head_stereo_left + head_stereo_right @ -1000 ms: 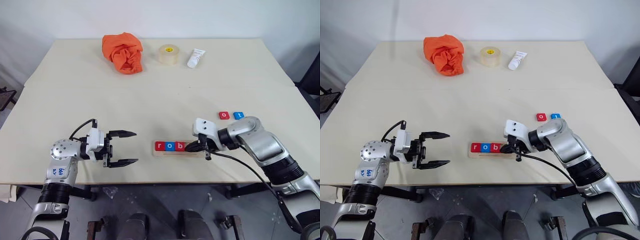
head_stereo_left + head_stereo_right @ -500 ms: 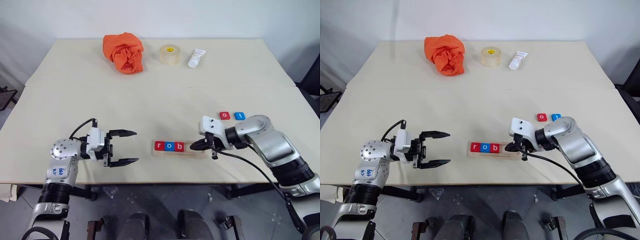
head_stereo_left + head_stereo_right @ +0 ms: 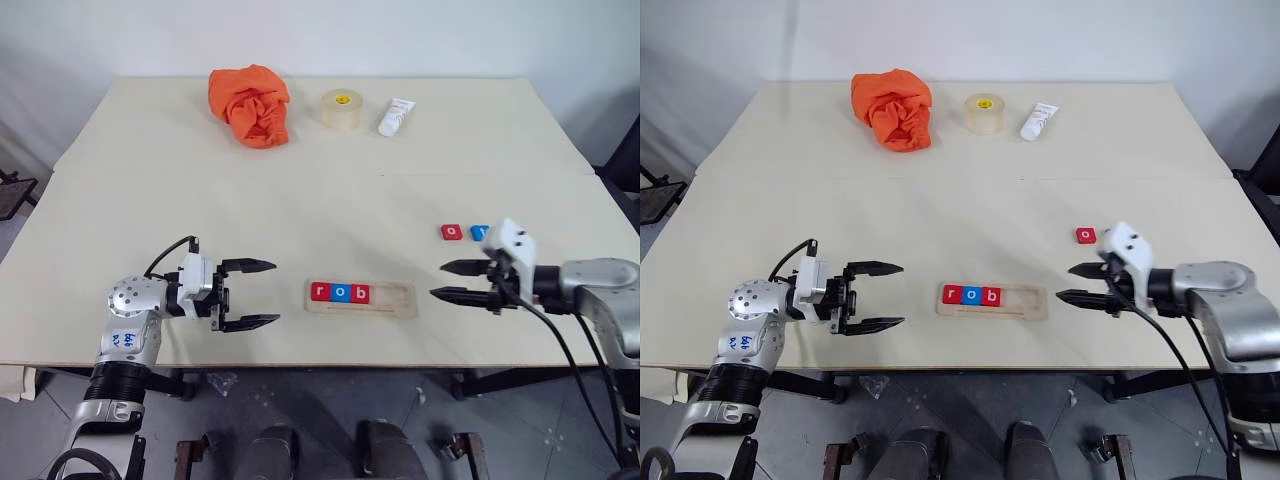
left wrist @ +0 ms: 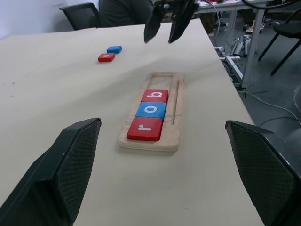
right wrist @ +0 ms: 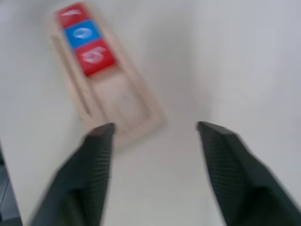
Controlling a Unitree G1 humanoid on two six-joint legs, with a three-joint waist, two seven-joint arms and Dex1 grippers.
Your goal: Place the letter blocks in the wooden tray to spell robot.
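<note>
The wooden tray [image 3: 392, 299] lies near the table's front edge, and its left part holds three letter blocks: red r [image 3: 320, 292], blue o [image 3: 339, 293] and red b [image 3: 358, 293]. The right part of its groove is bare. A loose red o block [image 3: 452, 232] and a blue block [image 3: 479, 232], partly covered by my right wrist, lie on the table behind and to the right of the tray. My right gripper [image 3: 440, 280] hovers open and empty just past the tray's right end, pointing at it. To the left of the tray, my left gripper [image 3: 273, 292] is open and empty.
An orange cloth [image 3: 250, 105], a roll of tape [image 3: 340, 108] and a white tube [image 3: 395, 116] sit along the far edge. A seam crosses the tabletop in the middle. The tray lies close to the front edge.
My right gripper was shut beside the b block. It has since drawn back to the right, off the tray, and opened. The left arm has kept still.
</note>
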